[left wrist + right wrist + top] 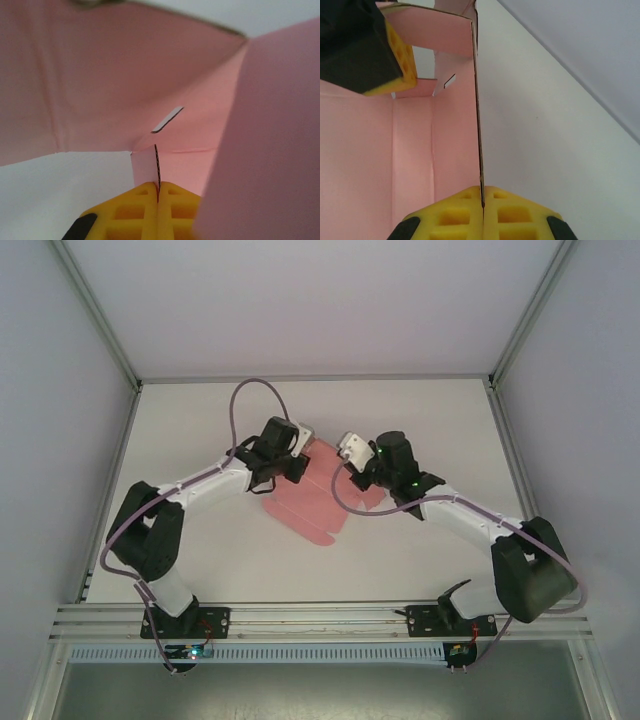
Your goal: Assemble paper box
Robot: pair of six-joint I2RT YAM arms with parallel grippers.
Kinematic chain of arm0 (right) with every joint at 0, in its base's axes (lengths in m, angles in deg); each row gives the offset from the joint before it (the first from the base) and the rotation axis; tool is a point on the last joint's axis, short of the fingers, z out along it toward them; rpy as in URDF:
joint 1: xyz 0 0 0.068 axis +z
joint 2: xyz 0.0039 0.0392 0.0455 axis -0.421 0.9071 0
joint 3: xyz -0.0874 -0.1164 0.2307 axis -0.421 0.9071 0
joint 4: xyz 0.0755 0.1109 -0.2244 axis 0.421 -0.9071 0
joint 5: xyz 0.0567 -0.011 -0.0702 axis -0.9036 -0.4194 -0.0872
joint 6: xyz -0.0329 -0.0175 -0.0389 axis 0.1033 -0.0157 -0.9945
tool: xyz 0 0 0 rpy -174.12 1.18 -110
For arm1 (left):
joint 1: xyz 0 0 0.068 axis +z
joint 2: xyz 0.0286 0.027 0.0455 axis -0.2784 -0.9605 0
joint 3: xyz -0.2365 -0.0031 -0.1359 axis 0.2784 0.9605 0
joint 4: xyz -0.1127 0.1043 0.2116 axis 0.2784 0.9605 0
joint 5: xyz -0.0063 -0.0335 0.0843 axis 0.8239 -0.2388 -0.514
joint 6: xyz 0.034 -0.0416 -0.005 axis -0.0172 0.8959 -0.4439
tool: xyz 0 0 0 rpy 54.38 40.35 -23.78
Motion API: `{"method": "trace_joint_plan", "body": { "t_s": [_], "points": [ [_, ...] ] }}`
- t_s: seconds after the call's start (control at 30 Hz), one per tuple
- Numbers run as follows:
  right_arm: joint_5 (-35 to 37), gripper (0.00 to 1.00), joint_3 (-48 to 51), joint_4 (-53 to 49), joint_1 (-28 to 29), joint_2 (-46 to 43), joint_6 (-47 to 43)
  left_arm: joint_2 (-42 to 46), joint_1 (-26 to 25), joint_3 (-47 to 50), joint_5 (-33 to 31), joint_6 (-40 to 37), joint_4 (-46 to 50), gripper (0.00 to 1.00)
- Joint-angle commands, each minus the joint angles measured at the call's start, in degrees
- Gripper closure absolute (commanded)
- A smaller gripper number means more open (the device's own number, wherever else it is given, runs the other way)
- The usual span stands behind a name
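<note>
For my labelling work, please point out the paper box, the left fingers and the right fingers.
paper box [305,505]: top external view, bare pink panel.
left fingers [145,197]: left wrist view, two yellow pads.
right fingers [507,197]: right wrist view, two yellow pads.

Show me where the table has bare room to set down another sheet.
The white table is bare along the back wall, and in the near strip between the pink card paper box and the front rail. The middle is crowded: left gripper and right gripper both pinch the box.
</note>
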Motion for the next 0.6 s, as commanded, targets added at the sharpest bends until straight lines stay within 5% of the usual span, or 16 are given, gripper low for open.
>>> {"method": "trace_joint_plan", "body": {
  "t_s": [0.0, 0.57],
  "points": [
    [6.8, 1.00, -0.5, 2.7, 3.9, 2.9, -3.0, -2.4, -2.7, -3.7, 0.0, -0.8, 0.5, 1.00],
    [8.7, 1.00, -0.5, 5.1, 6.7, 7.1, -4.8, -10.7, -5.1, -6.8, 2.2, 7.4, -3.6, 1.00]
  ]
}}
